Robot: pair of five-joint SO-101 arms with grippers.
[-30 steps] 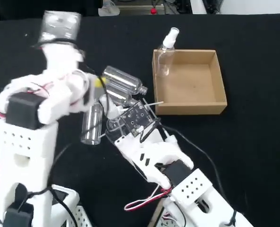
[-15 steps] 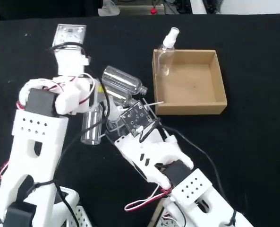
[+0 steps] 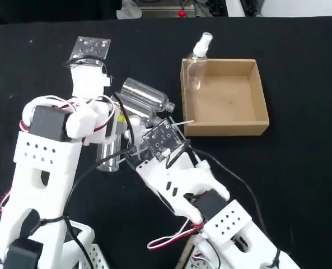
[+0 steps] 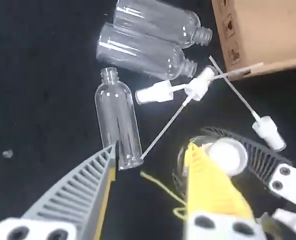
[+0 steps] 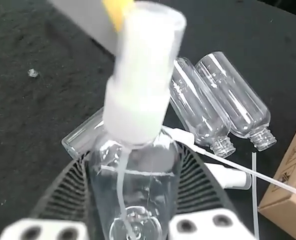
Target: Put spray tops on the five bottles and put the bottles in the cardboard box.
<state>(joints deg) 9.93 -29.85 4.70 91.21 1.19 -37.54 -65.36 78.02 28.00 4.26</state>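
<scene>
Box (image 3: 224, 130) stands open-topped on the table (image 3: 300, 185). Contents: one capped bottle (image 3: 195, 72), propped in the box's far-left corner, with its sprayer head above the rim.

Right gripper (image 5: 138, 180) is just short of the box's near-left corner and is clamped on the held bottle (image 5: 138, 155), which stands upright. A spray top (image 5: 143, 75) sits on this bottle's neck, with its tube hanging down inside (whether it is screwed home cannot be told).

Left gripper (image 4: 150, 150) hangs above that spot, on the side away from the box. Its jaws stand wide apart and grip nothing. Its yellow-faced finger (image 4: 207, 190) is just beside the spray top.

Items lying on the table off the box's left wall:
- First open bottle (image 4: 145, 52) and second open bottle (image 4: 157, 17) lie side by side, touching, with their necks toward the box.
- Third bottle (image 4: 118, 117), uncapped, lies farther from the box than those two.
- First loose top (image 4: 155, 94) and second loose top (image 4: 200, 86) lie together by the box's near-left corner.
- Third loose top (image 4: 267, 131) lies near them, and its tube points toward that corner.
</scene>
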